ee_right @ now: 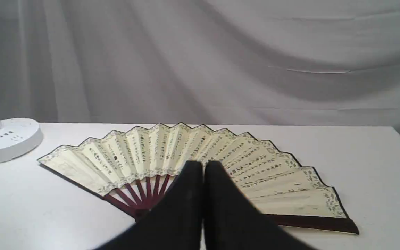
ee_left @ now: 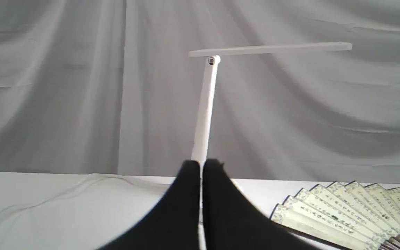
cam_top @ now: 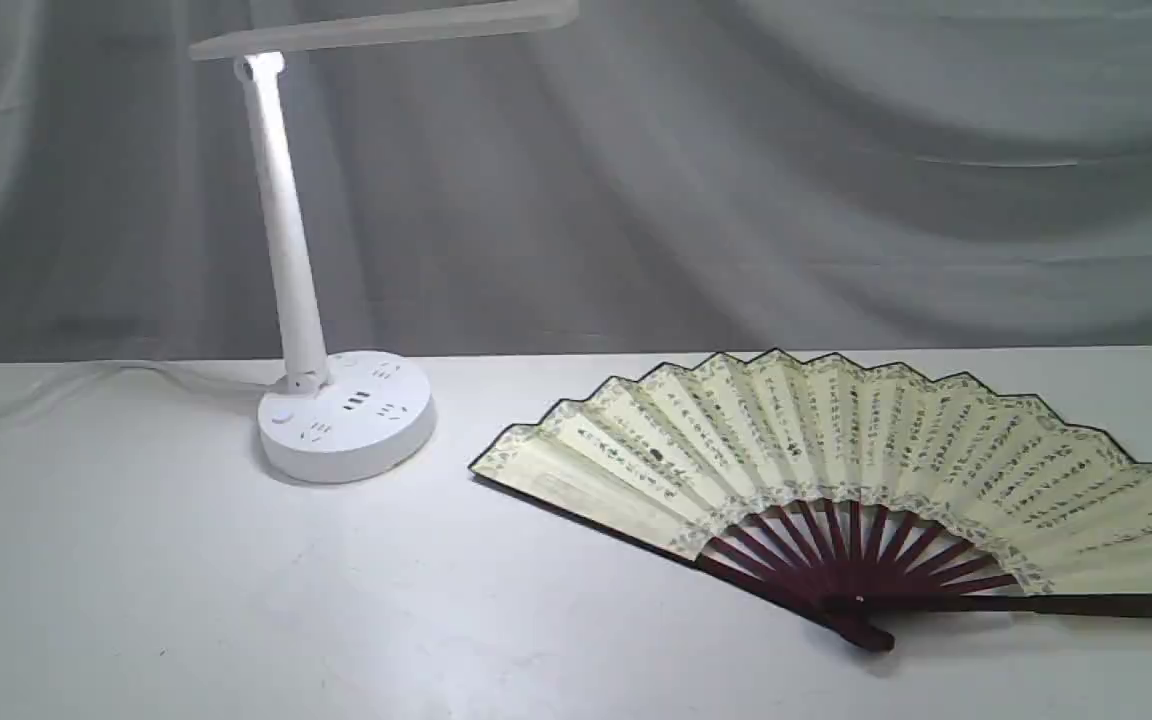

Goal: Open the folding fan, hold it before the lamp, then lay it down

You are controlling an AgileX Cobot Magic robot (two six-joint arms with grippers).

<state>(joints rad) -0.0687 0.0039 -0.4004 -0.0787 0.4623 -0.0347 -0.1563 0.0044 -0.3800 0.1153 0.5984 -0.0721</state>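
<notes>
Grey cloth hung in loose folds across the whole back, probably as a plain backdrop.

Below it, a white surface, bare but for two things.

On the right half of the exterior view, the folding fan: fully spread, lying flat on the surface, script side up, maroon ribs gathered at the pivot toward the camera, one dark guard running off the frame's right edge. Laid wide like this, reads as opened and set down already, so the task looks at or near its end; whether shown before the light, impossible to tell from here.

To its left, near but apart from the fan's leftmost pleat, the lamp: round socketed base planted on the surface, slim stem leaning slightly, flat bar across the top, stem bright just under the bar, so apparently switched on. Cord trailing off to the left, clear of the working space.

Left pincer: black tips pressed together, nothing between them, raised and facing the stem.

Right pincer: likewise pressed together and empty, poised over the fan's ribs without touching. Neither visible in the exterior view, so seemingly drawn back.
</notes>
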